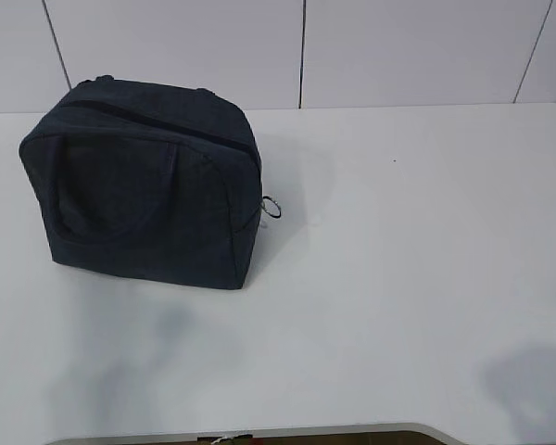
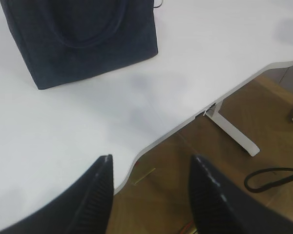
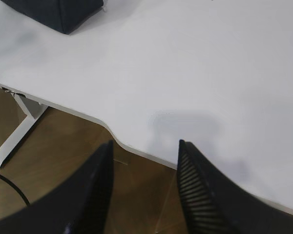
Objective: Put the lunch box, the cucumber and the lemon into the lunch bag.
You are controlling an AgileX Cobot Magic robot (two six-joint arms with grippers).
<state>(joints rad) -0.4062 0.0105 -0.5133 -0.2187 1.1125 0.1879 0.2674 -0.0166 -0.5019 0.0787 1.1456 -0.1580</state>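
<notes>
The dark navy lunch bag [image 1: 144, 185] stands on the white table [image 1: 398, 278] at the left, zipped shut, with its silver ring pull [image 1: 272, 207] hanging at its right corner. It also shows in the left wrist view [image 2: 83, 39] and, as a corner, in the right wrist view [image 3: 58, 12]. The lunch box, the cucumber and the lemon are out of view. My left gripper [image 2: 151, 163] is open and empty, over the table's front edge. My right gripper [image 3: 145, 148] is open and empty, also over the front edge. Neither gripper shows in the exterior view.
The table's front edge has a curved cut-out [image 1: 259, 434]. Below it are a wooden floor [image 2: 224, 190], a white table leg [image 2: 234, 131] and a black cable [image 2: 273, 178]. A white panelled wall [image 1: 306, 46] stands behind the table.
</notes>
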